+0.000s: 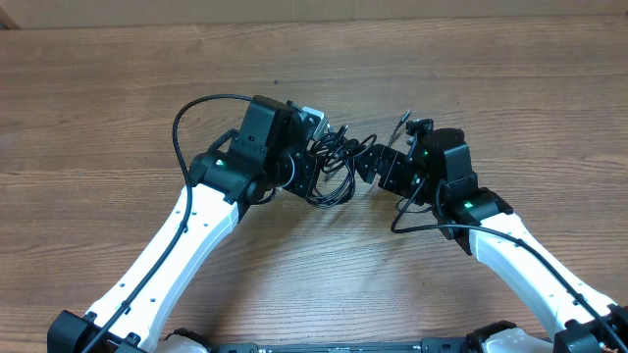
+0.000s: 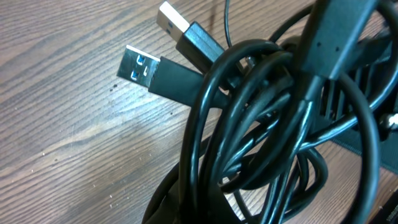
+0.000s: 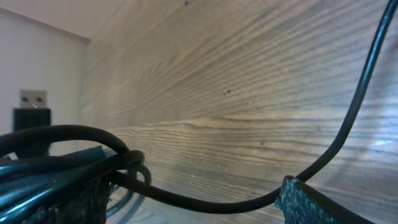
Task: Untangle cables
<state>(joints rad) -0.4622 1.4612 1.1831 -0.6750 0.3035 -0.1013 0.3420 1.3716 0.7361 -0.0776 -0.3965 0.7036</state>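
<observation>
Centrally on the table (image 1: 118, 88), the cables (image 1: 336, 169) form one bundle, long axis spanning both grippers. Left gripper (image 1: 312, 162): clamped on the strands. Right gripper (image 1: 363, 165): wide open, one strand crossing between its fingers (image 3: 311, 200). Unlike overhead, the left wrist view resolves two USB plugs (image 2: 142, 67), pointing up-left.

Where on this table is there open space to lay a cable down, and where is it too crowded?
Bare table runs along the far side beyond both arms, plus wide patches outside the left arm and right arm. A smaller patch sits between the arms. Crowded: the middle, where the cables bunch between left gripper and right gripper.
</observation>
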